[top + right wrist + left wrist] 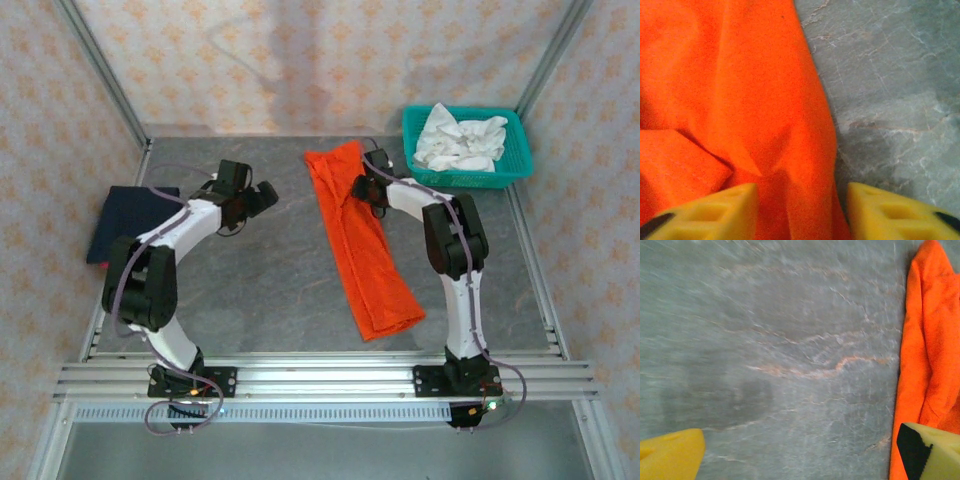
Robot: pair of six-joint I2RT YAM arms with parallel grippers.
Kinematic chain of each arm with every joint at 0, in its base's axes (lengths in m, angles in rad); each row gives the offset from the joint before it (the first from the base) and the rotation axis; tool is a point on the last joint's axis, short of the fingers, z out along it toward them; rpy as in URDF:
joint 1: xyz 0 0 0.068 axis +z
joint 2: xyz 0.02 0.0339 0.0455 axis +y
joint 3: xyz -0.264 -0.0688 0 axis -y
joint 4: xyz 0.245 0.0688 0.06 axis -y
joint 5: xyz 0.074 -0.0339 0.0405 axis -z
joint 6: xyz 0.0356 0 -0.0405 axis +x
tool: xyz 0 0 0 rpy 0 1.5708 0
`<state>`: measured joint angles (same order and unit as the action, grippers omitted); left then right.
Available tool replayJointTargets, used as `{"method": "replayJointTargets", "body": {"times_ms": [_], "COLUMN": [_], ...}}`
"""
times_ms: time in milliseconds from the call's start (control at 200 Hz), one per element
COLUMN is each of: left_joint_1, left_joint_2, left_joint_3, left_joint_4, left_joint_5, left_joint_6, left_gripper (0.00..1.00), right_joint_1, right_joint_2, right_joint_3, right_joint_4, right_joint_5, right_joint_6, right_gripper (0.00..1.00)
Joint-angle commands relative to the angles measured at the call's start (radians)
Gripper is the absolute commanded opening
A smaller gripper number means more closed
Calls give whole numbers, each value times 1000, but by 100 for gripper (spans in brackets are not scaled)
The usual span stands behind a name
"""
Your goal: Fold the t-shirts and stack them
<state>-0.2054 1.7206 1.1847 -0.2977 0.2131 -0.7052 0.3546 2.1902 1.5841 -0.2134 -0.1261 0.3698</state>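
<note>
Right gripper (800,200) gapes astride the orange t-shirt (740,75), arm stretched forward; left gripper (800,445) wide open, empty

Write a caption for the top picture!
Right gripper at the far end of a long orange-red t-shirt; navy t-shirt left, teal basket behind.

Navy t-shirt (115,225) partly behind left arm (185,225)

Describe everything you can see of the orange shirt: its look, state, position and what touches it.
The orange shirt is soft, plain bright orange-red cloth, folded into a long narrow strip with shallow creases. It lies flat on the grey table, running diagonally from far centre towards the near right. The right gripper is open over its far end, straddling one long edge.
</note>
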Motion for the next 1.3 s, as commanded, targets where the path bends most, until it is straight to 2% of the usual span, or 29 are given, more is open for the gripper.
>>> {"method": "replayJointTargets", "body": {"times_ms": [0,65,220,385,555,671,926,1041,1296], "left_joint_1": [-77,-125,-219,-298,-343,-354,-350,-324,-212], "left_joint_2": [79,140,278,361,401,415,447,484,575], "left_joint_3": [85,120,193,273,315,315,369,417,512], "left_joint_4": [70,101,140,100,47,35,-29,-86,-254], "left_joint_5": [48,75,99,98,78,81,50,35,42], "left_joint_6": [-52,-90,-171,-199,-236,-252,-215,-184,-44], "left_gripper": [100,100,98,79,55,40,23,13,14], "right_joint_1": [3,2,-39,-78,-80,-81,-80,-81,-80], "right_joint_2": [-144,-223,-423,-593,-666,-681,-692,-714,-791], "right_joint_3": [-75,-156,-374,-556,-656,-687,-677,-676,-693], "right_joint_4": [52,72,111,115,104,115,118,104,61], "right_joint_5": [35,66,82,68,63,70,51,52,21], "right_joint_6": [-30,-38,-32,-32,-29,-22,-20,-26,-95], "right_gripper": [65,68,69,68,68,68,68,68,68]}}
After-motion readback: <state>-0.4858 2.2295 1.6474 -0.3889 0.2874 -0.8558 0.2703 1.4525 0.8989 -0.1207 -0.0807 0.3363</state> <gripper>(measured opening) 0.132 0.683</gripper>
